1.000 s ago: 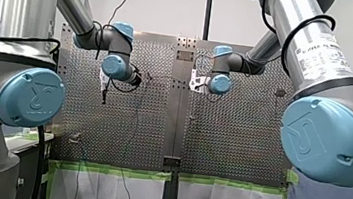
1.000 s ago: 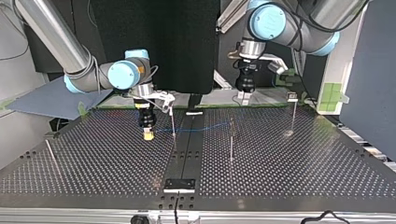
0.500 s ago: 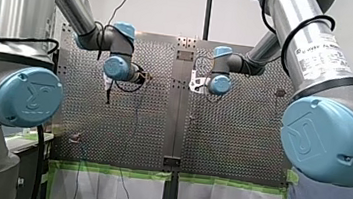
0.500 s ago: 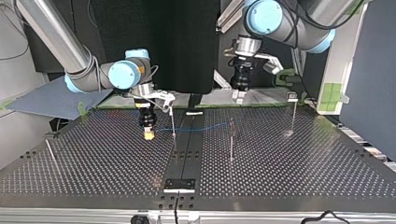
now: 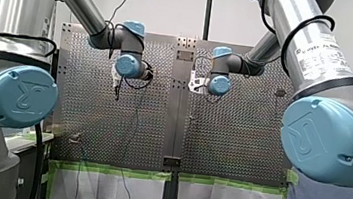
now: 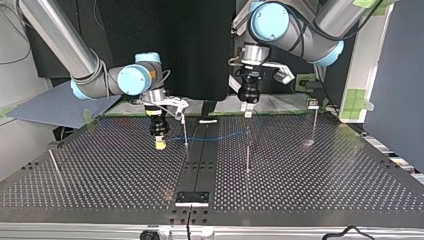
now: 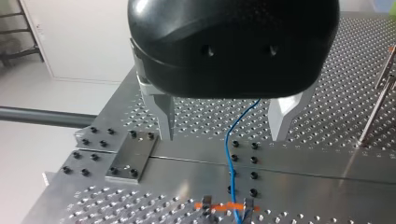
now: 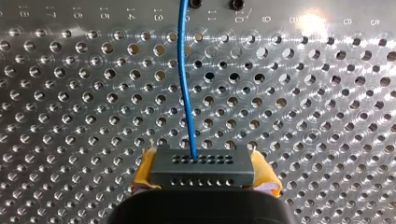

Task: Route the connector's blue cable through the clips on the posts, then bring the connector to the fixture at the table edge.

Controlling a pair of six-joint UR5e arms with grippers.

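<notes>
Right claw [image 6: 159,145], connector [image 8: 201,167] over perforated table [image 6: 325,175]

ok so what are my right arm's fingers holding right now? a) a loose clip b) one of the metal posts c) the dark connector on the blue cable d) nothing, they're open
c: in the right wrist view the dark connector sits clamped between my right fingers, whose pads are yellow, and the blue cable runs out of it ahead over the perforated table.
</notes>
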